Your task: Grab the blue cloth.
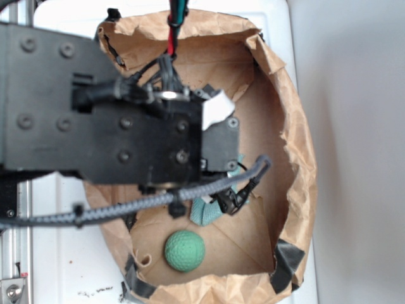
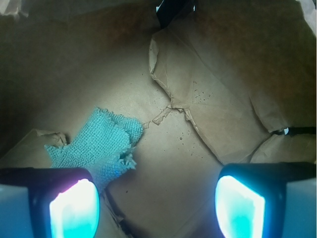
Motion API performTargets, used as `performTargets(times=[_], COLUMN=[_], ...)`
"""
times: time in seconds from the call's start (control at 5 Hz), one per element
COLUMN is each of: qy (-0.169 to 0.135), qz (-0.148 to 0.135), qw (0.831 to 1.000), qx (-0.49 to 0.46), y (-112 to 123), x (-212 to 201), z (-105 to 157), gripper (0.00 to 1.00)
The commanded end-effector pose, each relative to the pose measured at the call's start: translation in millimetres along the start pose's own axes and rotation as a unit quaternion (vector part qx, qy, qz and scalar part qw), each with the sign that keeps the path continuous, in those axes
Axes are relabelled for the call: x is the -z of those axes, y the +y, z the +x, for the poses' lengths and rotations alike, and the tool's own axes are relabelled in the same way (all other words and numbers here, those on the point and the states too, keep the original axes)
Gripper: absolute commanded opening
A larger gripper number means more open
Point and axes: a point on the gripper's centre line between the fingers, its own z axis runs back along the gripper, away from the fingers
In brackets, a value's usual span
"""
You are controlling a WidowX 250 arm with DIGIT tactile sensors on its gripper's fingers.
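Cloth (image 2: 99,144) on bag (image 1: 297,158) floor, ball (image 1: 185,251) beside it (apart); end effector (image 2: 157,206) above.

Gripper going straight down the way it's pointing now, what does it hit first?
Probably the bare paper bag floor: the open gripper has the blue cloth by its left finger, not centered. Depth is unclear.

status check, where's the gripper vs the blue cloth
Gripper open, empty, inside the brown paper bag. Pale teal-blue terry cloth on bag floor, by one finger. Dimpled green ball apart, not blocking.
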Motion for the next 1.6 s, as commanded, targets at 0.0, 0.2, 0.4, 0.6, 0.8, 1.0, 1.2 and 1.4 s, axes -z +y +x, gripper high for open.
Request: performTargets(times=[0.0, 0.2, 0.4, 0.6, 0.8, 1.0, 1.2, 1.4], qy=[-0.039, -0.042, -0.025, -0.023, -0.024, -0.038, -0.052, -0.069], qz=[-0.02, -0.037, -0.073, -0.097, -0.09, -0.07, -0.055, -0.052], qw=[0.999, 0.998, 0.997, 0.995, 0.995, 0.997, 0.997, 0.996], qx=[-0.012, -0.019, -0.016, -0.004, 0.022, 0.023, 0.019, 0.013], y=[6, -1, -5, -13, -22, -26, -23, -21], x=[10, 26, 34, 46, 59, 70, 75, 66], z=[11, 10, 10, 7, 1, -4, -5, -2], gripper=[1.0, 1.0, 1.0, 1.0, 1.0, 0.89, 0.0, 0.0])
